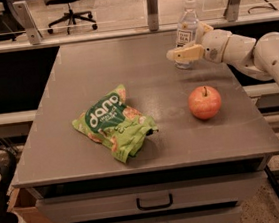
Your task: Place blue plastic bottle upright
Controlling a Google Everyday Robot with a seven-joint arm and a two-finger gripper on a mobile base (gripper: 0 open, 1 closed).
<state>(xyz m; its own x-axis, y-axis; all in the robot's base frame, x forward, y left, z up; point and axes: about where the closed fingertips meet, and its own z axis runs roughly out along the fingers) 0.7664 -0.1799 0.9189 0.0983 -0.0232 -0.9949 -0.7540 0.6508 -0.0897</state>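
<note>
The blue plastic bottle [187, 31] is clear with a white cap and a white-and-pale-blue label. It leans to the right on the grey table [141, 78] near the far right edge. My gripper [193, 42] reaches in from the right and is open around the bottle's lower half. One finger [186, 54] crosses in front of the bottle and the other sits behind it on the right. The bottle's base rests on the tabletop.
A red apple [205, 102] lies on the table just in front of the gripper. A green snack bag [113, 124] lies at the middle left. Drawers [155, 201] are under the front edge. Office chairs [67, 6] stand behind a rail.
</note>
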